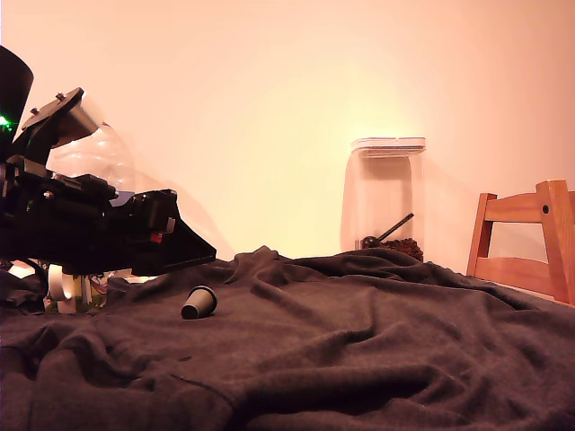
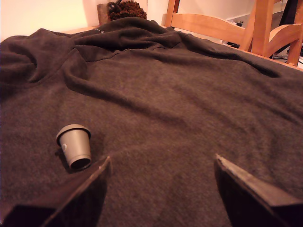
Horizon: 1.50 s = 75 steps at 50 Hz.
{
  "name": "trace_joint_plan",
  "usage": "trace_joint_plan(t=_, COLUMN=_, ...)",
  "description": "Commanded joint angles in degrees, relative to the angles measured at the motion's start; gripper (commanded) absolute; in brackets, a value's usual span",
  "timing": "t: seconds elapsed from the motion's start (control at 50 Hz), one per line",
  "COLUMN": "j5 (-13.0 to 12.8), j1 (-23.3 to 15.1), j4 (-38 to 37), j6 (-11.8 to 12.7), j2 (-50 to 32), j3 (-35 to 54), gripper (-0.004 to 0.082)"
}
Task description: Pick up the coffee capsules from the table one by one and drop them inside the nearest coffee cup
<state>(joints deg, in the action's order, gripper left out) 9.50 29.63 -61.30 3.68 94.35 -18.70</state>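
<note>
One coffee capsule [image 1: 199,303] on the table [image 1: 359,359], lying on its side on the wrinkled dark cloth. Taking the capsule as my marker for everything else.

Gripper [image 2: 161,182]: jaws spread wide apart, nothing between them. In the wrist view the capsule [image 2: 75,146] sits just outside one fingertip [image 2: 102,170], close beside it but not touching, and not in the gap. The capsule's flanged rim faces away from the gripper, narrow end toward it.

From the exterior view, the black arm [image 1: 90,224] stands on the exterior view's left of the capsule, its nose reaching down over the cloth and ending near and slightly above the capsule, apart from it.

Coffee cup [image 1: 63,289]: only a white sliver shows low beneath the arm, on the exterior view's left of the capsule, mostly hidden; print not readable.

Behind the arm, a big clear bottle [image 1: 94,162], partly covered.

Well beyond the capsule toward the wall, on the exterior view's right: a tall clear lidded canister [image 1: 384,197] with dark contents at the bottom. Farther right again, a wooden chair [image 1: 526,238] at the table's edge.
</note>
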Motion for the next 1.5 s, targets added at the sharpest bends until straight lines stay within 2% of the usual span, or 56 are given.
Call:
trace_joint_plan(t=0.0, j5=-0.09, j1=0.2, j4=1.7, j6=-0.24, j2=-0.7, j3=0.24, gripper=0.0591)
trace_joint_plan(t=0.14, j5=-0.17, j1=0.33, j4=1.84, j6=-0.24, j2=-0.7, j3=0.24, gripper=0.0591)
trace_joint_plan(t=0.26, j5=-1.53, j1=0.33, j4=2.19, j6=-0.24, j2=-0.7, j3=0.24, gripper=0.0591)
trace_joint_plan(t=0.3, j5=-3.02, j1=0.33, j4=2.45, j6=-0.22, j2=-0.7, j3=0.24, gripper=0.0591)
trace_joint_plan(t=0.34, j5=-3.41, j1=0.33, j4=2.64, j6=-0.22, j2=-0.7, j3=0.24, gripper=0.0591)
trace_joint_plan(t=0.36, j5=-4.7, j1=0.33, j4=2.71, j6=-0.2, j2=-0.7, j3=0.24, gripper=0.0591)
trace_joint_plan(t=0.44, j5=-7.19, j1=0.26, j4=2.8, j6=-0.17, j2=-0.7, j3=0.24, gripper=0.0591)
trace_joint_plan(t=0.48, j5=-7.8, j1=0.15, j4=2.8, j6=-0.15, j2=-0.7, j3=0.24, gripper=0.0591)
trace_joint_plan(t=0.58, j5=-11.61, j1=0.11, j4=2.78, j6=0.44, j2=-0.7, j3=0.24, gripper=0.0591)
trace_joint_plan(t=0.62, j5=-11.93, j1=0.11, j4=2.8, j6=0.44, j2=-0.7, j3=0.24, gripper=0.0591)
trace_joint_plan(t=0.7, j5=-14.99, j1=0.11, j4=2.93, j6=0.44, j2=-0.7, j3=0.24, gripper=0.0591)
trace_joint_plan(t=0.76, j5=-15.69, j1=0.11, j4=3.02, j6=0.42, j2=-0.7, j3=0.24, gripper=0.0591)
trace_joint_plan(t=0.78, j5=-16.66, j1=0.11, j4=3.02, j6=0.42, j2=-0.7, j3=0.24, gripper=0.0591)
trace_joint_plan(t=1.2, j5=-18.93, j1=0.11, j4=4.55, j6=0.46, j2=0.33, j3=-1.07, gripper=0.0591)
trace_joint_plan(t=1.48, j5=-18.88, j1=0.11, j4=4.44, j6=0.79, j2=4.81, j3=-5.38, gripper=0.0591)
